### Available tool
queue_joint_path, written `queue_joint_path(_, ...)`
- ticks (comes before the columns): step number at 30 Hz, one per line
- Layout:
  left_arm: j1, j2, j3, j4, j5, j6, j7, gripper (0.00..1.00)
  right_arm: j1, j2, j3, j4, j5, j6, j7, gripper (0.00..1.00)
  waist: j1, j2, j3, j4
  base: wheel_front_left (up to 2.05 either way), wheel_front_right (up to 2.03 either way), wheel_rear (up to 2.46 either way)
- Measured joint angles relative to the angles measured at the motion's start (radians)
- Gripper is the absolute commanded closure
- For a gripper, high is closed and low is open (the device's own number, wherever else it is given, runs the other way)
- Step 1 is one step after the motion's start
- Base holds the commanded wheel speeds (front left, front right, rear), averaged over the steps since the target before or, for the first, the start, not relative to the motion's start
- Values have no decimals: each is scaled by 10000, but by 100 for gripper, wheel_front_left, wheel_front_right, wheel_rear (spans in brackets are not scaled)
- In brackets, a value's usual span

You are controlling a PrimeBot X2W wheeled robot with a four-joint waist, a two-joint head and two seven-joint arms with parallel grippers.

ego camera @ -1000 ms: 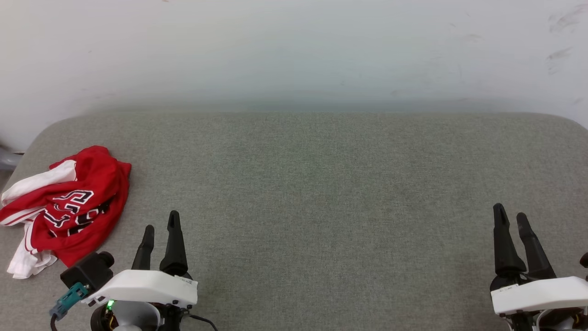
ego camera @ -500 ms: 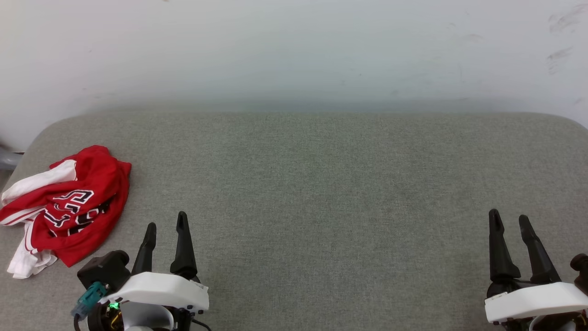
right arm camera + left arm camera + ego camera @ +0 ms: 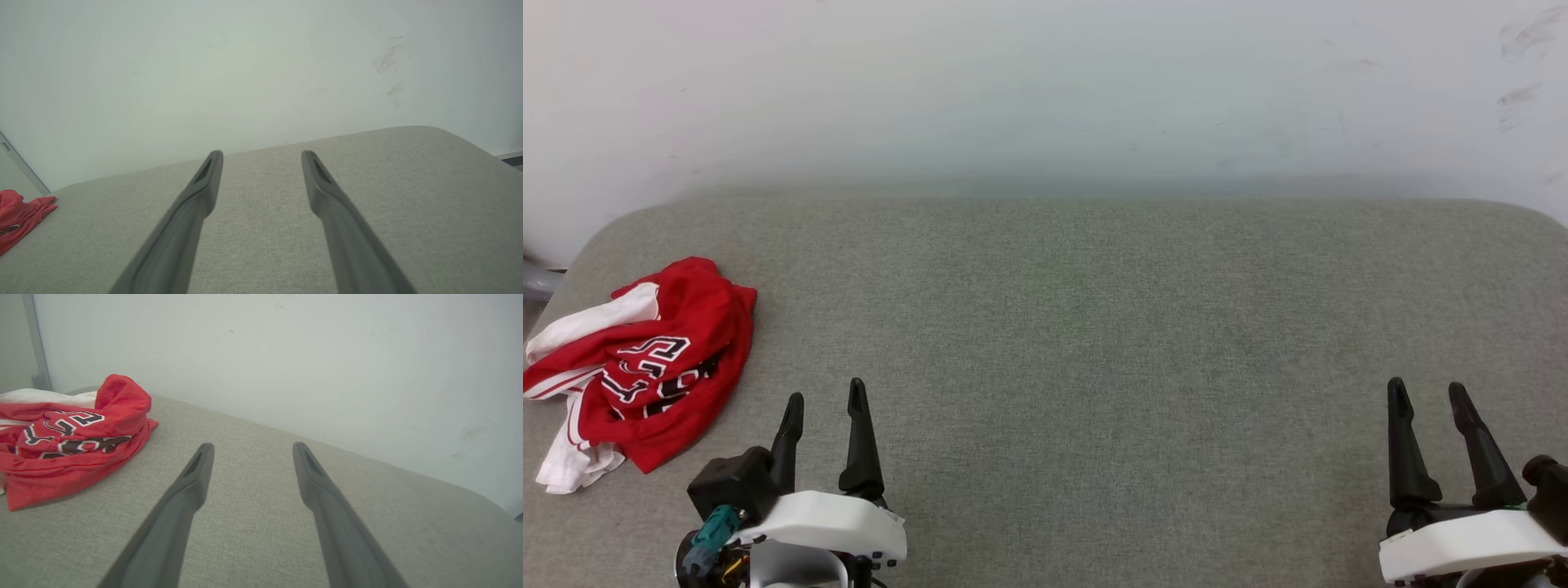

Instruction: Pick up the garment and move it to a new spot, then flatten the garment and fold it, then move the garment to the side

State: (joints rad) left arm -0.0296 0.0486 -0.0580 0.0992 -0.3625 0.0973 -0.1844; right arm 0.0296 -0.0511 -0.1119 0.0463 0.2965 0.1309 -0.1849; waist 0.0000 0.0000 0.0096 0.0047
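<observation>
Head view: the garment [image 3: 645,359] is seen crumpled in a heap at the far left of the grey fabric-covered counter [image 3: 1094,327], close to its left edge. A white sleeve is turned outward and black, white-outlined lettering shows on the red cloth. The left gripper [image 3: 825,391] is held well above the counter at the near edge, near the heap's right side but apart from it, its two dark fingers spread wide with nothing between them. The right gripper [image 3: 1426,385] is held at the near right, well apart from the garment, likewise spread wide and empty.

The step in hand is judged to be the first pick-up; nothing of the task is yet done. For a good pick, the left gripper should be swung leftward over the heap and brought down on a raised red fold, such as the hump seen at the top of the pile in the left wrist view, rather than on the thin trim at the edge. The fingers should be pressed slightly into the soft cover so that cloth is gathered between them before they are closed. Several layers may be caught at once, so the lift is best made slowly, until the hanging cloth is cleared from the counter. The broad bare middle is judged a fitting new spot, where the garment can be reached by both grippers for flattening.
</observation>
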Motion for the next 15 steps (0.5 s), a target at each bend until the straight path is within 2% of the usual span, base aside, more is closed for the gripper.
queue_joint_path(15,52,2,-121,2,1172,94,-311,0,133,0,-44,-140,-1258,0,-282,0,0,0,21,9,0,0,0)
